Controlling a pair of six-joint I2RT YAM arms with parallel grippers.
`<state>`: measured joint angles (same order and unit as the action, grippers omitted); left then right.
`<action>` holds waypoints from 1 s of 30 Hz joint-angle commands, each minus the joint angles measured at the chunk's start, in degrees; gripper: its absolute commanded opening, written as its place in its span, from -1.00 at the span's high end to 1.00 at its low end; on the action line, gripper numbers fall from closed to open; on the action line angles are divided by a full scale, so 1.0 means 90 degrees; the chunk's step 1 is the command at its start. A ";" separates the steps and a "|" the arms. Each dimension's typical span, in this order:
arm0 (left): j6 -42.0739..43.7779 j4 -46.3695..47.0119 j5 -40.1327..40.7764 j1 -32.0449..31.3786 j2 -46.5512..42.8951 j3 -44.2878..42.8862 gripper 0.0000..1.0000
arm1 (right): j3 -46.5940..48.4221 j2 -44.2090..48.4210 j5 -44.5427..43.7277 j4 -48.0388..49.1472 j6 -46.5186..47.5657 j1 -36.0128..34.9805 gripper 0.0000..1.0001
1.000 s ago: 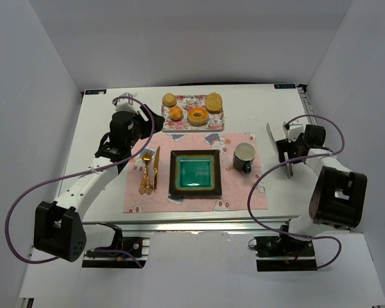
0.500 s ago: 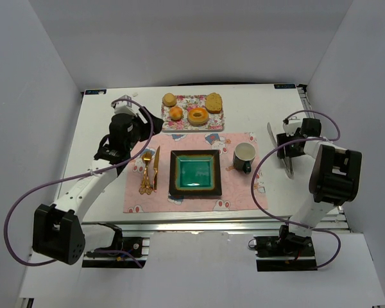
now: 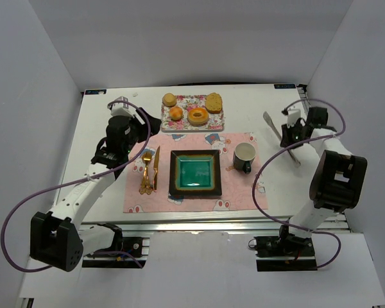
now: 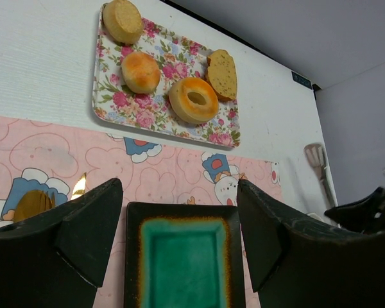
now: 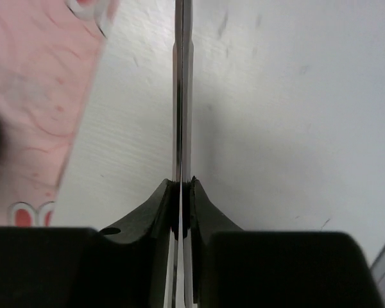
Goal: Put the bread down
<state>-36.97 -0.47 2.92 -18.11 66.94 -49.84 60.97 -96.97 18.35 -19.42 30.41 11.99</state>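
The bread (image 3: 213, 102), a flat oval golden-brown piece with a speckled top, lies at the right end of the floral tray (image 3: 187, 102) at the back of the table. The left wrist view shows the bread (image 4: 222, 74) on the tray (image 4: 115, 102). My left gripper (image 3: 141, 123) hovers open and empty over the pink placemat, left of the tray; its jaws (image 4: 179, 192) frame the green plate (image 4: 133, 256). My right gripper (image 3: 289, 136) (image 5: 181, 183) is shut on silver tongs (image 3: 273, 125) (image 5: 181, 77) over the table's right side, far from the bread.
On the tray with the bread are a ring doughnut (image 3: 197, 115) and two round buns (image 3: 169, 99) (image 3: 176, 113). The pink placemat (image 3: 240, 192) holds the dark-rimmed green plate (image 3: 173, 173), a gold fork (image 3: 145, 170) and knife (image 3: 156, 165), and a mug (image 3: 244, 156).
My right gripper has shut on the tongs and carried them toward the back of the table, tilted. The left gripper has shifted slightly and stays open.
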 commanded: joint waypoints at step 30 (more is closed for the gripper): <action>-0.0257 -0.0211 0.0398 0.0030 -0.0377 -0.0038 -0.63 | 0.5043 -0.1970 0.0637 -0.1104 0.0887 -0.2230 0.24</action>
<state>-39.05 -1.76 5.50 -18.11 65.34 -49.84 104.90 -115.68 24.77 -30.06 35.18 -6.98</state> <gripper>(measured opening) 0.812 0.383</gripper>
